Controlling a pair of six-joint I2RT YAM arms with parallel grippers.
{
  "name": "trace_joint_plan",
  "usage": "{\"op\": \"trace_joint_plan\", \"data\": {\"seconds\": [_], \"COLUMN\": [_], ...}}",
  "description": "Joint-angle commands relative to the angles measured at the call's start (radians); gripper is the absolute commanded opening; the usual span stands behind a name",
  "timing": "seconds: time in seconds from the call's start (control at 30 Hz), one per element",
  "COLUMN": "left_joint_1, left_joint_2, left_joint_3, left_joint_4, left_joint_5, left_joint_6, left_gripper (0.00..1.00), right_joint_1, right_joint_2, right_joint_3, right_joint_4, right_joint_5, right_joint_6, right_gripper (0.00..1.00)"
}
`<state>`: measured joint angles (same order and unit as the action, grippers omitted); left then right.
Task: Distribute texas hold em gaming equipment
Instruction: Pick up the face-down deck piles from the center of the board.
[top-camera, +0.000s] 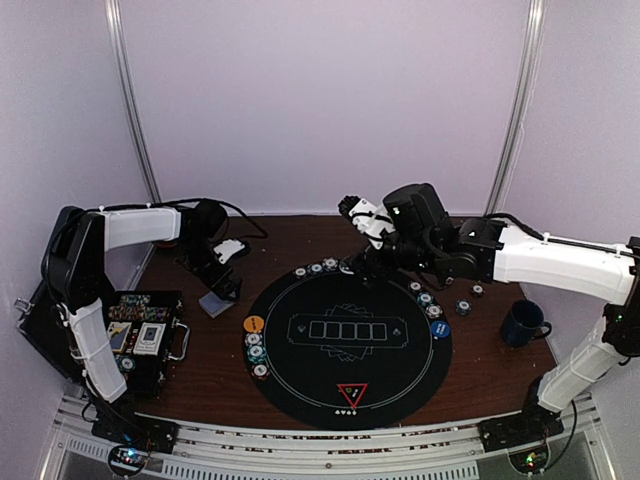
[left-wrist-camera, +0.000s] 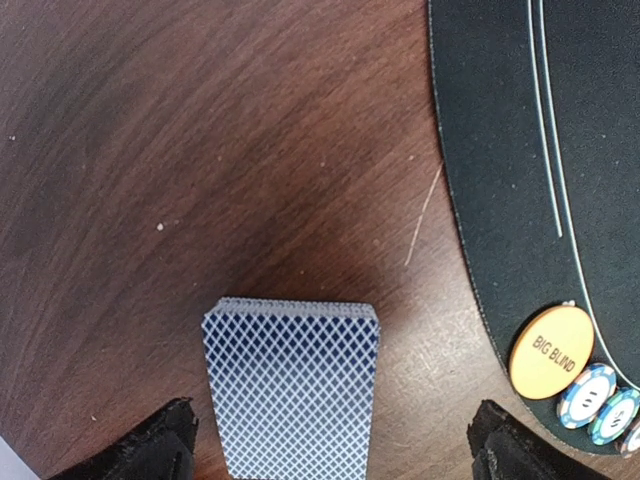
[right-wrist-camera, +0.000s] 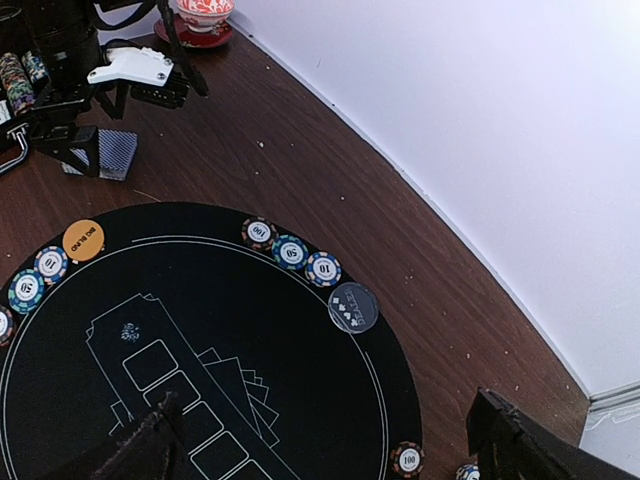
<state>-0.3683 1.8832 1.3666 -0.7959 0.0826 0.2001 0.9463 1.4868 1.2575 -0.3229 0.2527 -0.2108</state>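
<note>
**Square up on the deck before closing**

At the mat's (top-camera: 300, 385) near rim sits the red triangle marker (top-camera: 352, 393). Along its left rim are the orange button (left-wrist-camera: 545, 352) and striped chips (left-wrist-camera: 588, 395). Just off that left rim, on the table (left-wrist-camera: 200, 150), lies the card deck (left-wrist-camera: 292, 385). The left gripper (left-wrist-camera: 335, 445) is over it, fingers apart on either side (nothing clamped).

The likely step is lifting the deck. Centre it, descend straight and close evenly on the long edges so the stack does not fan.

Over the mat's far rim, near 3 chips (right-wrist-camera: 290, 250), the right gripper (right-wrist-camera: 330, 440) hangs spread and empty.
</note>
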Motion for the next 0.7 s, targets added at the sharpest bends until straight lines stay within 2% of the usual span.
{"op": "trace_joint_plan", "data": {"seconds": [0.0,0.67], "left_joint_1": [0.0,0.032], "left_joint_2": [-0.017,0.049], "left_joint_3": [-0.019,-0.013], "left_joint_4": [-0.019,-0.017], "left_joint_5": [-0.038,-0.037], "left_joint_6": [-0.002,0.013], "left_gripper": [0.98,0.98], "right_joint_1": [0.014,0.046], "right_joint_2": [-0.024,-0.031], "right_joint_3": [-0.013,-0.026], "right_joint_4": [0.016,0.037], "right_joint_5": [0.025,0.062], "right_joint_6": [-0.004,-0.02], "right_gripper": [1.0,1.0]}}
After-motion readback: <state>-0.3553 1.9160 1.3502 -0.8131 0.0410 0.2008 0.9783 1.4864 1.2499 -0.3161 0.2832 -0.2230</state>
